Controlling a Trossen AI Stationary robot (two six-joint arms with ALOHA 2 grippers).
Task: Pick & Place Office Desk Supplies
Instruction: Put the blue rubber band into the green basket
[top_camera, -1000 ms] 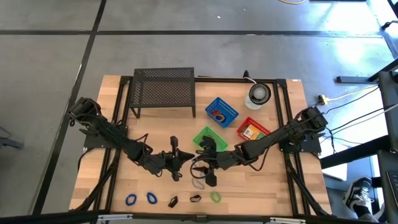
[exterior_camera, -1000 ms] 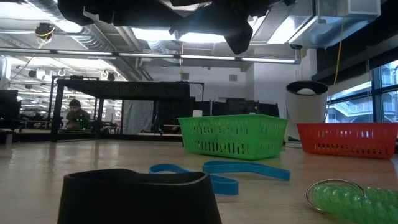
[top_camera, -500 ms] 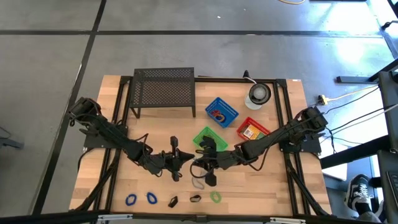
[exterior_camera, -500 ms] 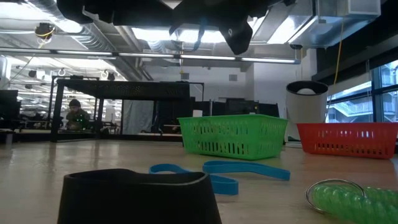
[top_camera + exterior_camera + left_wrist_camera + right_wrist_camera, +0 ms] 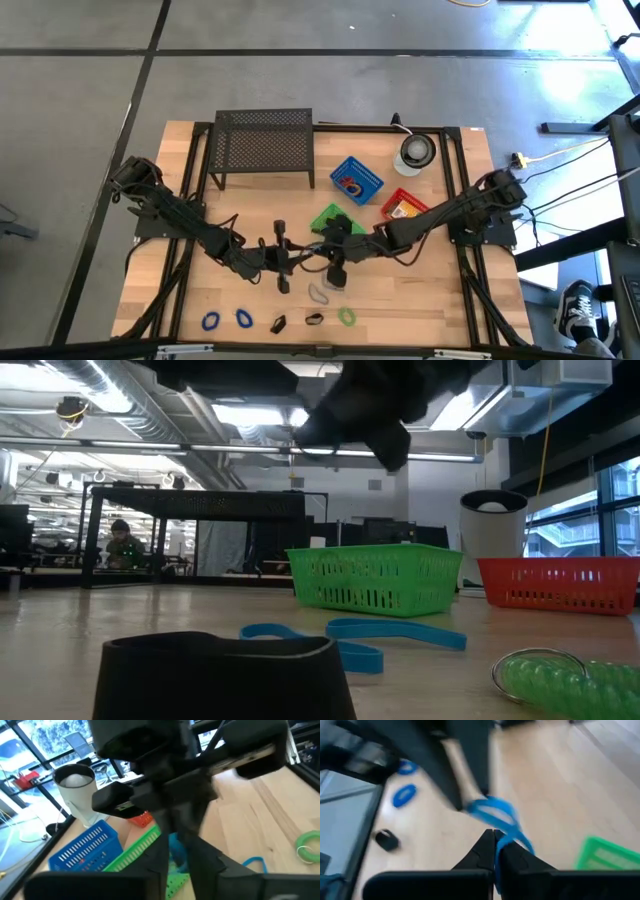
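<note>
A blue loop [image 5: 495, 812] is held above the table's middle, between my two grippers. My right gripper [image 5: 494, 836] is shut on its near end. My left gripper [image 5: 179, 845] faces it, fingers a little apart, with the blue loop [image 5: 176, 851] showing in the gap. In the high view the two grippers [image 5: 300, 255] [image 5: 325, 262] meet in front of the green basket [image 5: 335, 220]. Two blue loops [image 5: 210, 321] [image 5: 243, 318], a black clip [image 5: 278, 323], a green loop [image 5: 346, 316] and a grey loop [image 5: 320, 293] lie flat near the front edge. My right gripper pinches one end of the blue loop [image 5: 506, 840] between its two fingertips. The loop runs on from there toward my left gripper's finger [image 5: 465, 770], clear of the table. My left gripper's fingers stand about the loop's other end [image 5: 175, 854]; I cannot tell whether they touch it.
A blue basket [image 5: 356, 180] and a red basket [image 5: 405, 208] stand to the right of the middle. A black mesh rack [image 5: 263, 148] stands at the back, a round white and grey object [image 5: 415, 152] at the back right. Bare wood lies at the front left.
My right gripper has gone a little toward the table's far edge and closer to my left gripper, so the grey loop on the table now shows in front of it. My left arm has kept its place.
</note>
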